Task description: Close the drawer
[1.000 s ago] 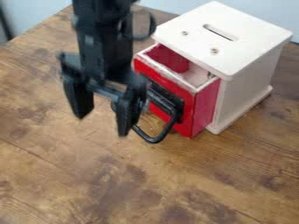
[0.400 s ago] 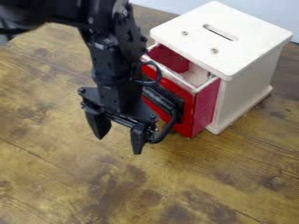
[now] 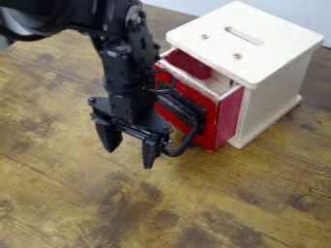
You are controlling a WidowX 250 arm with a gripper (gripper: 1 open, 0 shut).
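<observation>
The red drawer [image 3: 207, 108] sticks out partway from the cream-white cube [image 3: 253, 58], toward the lower left. Its red front panel and loop handle [image 3: 181, 131] face the arm. My gripper [image 3: 130, 145] hangs just left of that handle, fingers pointing down at the table and spread apart, with nothing between them. The right finger [image 3: 153, 150] sits close against the handle; I cannot tell if it touches. Part of the drawer's front is hidden behind the arm.
A brown wooden table [image 3: 77, 203] carries everything. The cream cube has a slot [image 3: 242, 34] on its top and stands at the upper right. The black arm [image 3: 116, 48] comes down from the upper left.
The arm has swung lower and to the right, bringing the gripper closer to the drawer's handle. In the last half second it hardly moved. The drawer stands out as before.
</observation>
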